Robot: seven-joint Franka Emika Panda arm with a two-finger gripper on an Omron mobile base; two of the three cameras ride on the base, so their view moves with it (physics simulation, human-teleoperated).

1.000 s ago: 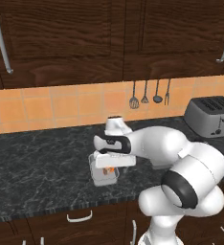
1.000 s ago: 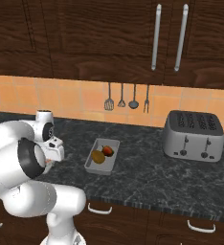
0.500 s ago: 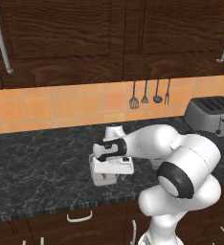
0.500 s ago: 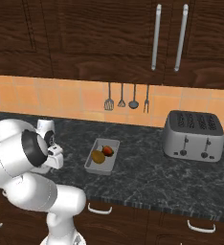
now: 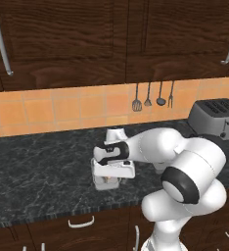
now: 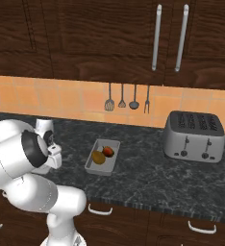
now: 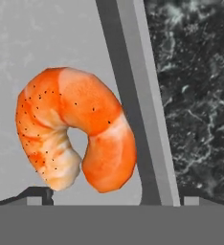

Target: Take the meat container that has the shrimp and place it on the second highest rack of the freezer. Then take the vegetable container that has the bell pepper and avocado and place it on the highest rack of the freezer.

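End effector [image 5: 108, 182] is low over the meat container [image 5: 111, 169] at centre frame, fingertips straddling its right wall, apparently to pinch it; spread or pinching, I cannot tell. Inside lies the shrimp [image 7: 73, 129]. The vegetable container [image 6: 102, 157] waits on the bench [image 6: 148, 178].

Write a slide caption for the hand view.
Close over the meat container: a curled orange shrimp lies on its grey floor, the rim running between the jaws, black speckled counter beyond.
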